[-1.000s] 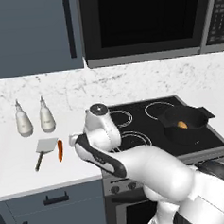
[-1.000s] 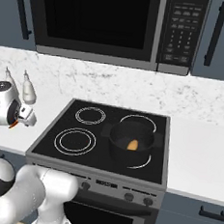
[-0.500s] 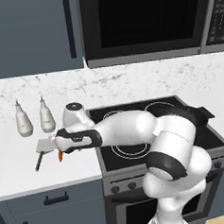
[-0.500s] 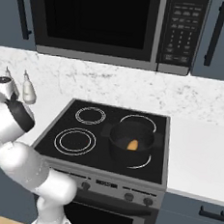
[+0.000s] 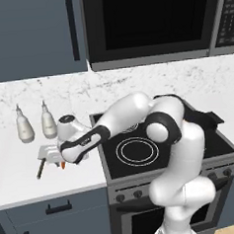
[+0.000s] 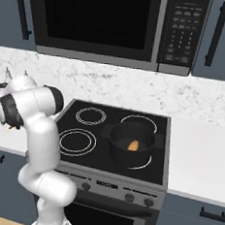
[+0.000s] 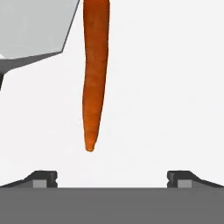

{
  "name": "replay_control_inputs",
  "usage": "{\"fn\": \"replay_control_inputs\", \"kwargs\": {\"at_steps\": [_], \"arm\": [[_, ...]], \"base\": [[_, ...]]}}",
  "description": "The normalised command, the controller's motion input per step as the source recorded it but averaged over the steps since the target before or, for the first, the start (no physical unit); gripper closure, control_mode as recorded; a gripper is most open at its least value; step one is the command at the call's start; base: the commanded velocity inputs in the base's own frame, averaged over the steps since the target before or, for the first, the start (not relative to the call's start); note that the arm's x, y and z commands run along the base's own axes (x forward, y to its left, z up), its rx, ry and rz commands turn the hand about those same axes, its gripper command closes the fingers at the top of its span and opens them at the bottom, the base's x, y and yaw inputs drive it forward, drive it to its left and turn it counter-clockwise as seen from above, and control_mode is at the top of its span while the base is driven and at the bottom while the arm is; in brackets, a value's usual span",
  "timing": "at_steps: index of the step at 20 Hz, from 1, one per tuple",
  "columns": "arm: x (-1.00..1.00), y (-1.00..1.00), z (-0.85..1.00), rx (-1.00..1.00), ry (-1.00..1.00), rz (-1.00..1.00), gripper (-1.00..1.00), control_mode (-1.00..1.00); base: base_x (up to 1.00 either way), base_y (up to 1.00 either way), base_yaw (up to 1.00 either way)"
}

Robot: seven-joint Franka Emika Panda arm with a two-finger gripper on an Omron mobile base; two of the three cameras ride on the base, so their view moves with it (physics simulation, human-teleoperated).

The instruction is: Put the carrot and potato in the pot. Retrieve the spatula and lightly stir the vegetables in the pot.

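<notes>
hand [image 5: 61, 161] low over carrot [image 5: 63, 165] beside spatula [image 5: 44, 156], two bottles [image 5: 36, 126] behind

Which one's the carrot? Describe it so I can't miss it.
Look at the white counter left of the stove. In front of the two white bottles lies the spatula; the carrot lies beside its grey blade, thin, tapered and orange.

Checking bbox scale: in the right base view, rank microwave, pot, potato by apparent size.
1. microwave, largest by far.
2. pot, about burner-sized.
3. potato, a small lump inside the pot.
No close calls here.
</notes>
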Motion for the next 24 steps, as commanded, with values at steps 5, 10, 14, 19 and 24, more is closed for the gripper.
{"fn": "replay_control_inputs", "kwargs": {"at_steps": [5,10,14,19,24], "arm": [[0.08,0.11,-0.41,-0.07,0.00,-0.01,-1.00,-1.00],[0.19,0.00,-0.03,0.00,0.00,-0.04,-1.00,-1.00],[0.26,-0.08,-0.13,0.00,0.00,-0.02,-1.00,-1.00],[0.36,-0.15,-0.50,0.00,0.00,0.00,-1.00,-1.00],[0.38,0.00,-0.26,0.00,0.00,0.00,-1.00,-1.00]], "base": [[0.00,0.00,0.00],[0.00,0.00,0.00],[0.00,0.00,0.00],[0.00,0.00,0.00],[0.00,0.00,0.00]]}}
